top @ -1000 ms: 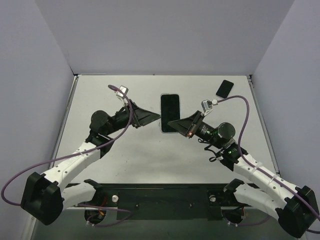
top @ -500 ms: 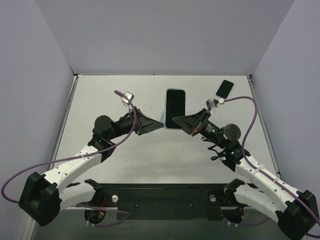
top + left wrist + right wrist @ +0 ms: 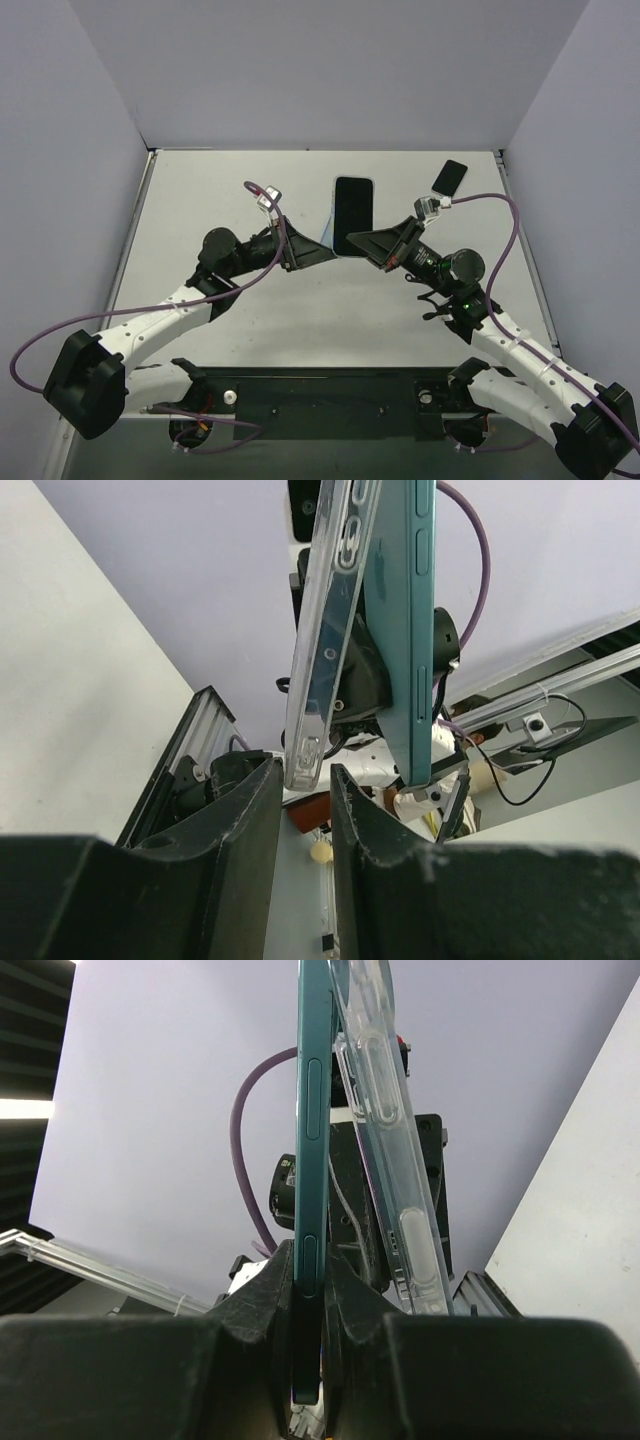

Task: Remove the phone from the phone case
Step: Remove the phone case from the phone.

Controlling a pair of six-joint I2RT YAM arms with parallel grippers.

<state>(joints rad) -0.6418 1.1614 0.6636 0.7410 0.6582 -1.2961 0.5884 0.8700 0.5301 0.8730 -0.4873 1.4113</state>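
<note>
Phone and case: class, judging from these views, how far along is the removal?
Done: the clear case has peeled away from the phone at the end nearest the claws. In hand: the right claw clamps the phone's edge, and the left claw brackets the case's loose end. Left: the far ends meet, so the case must come fully off.
</note>
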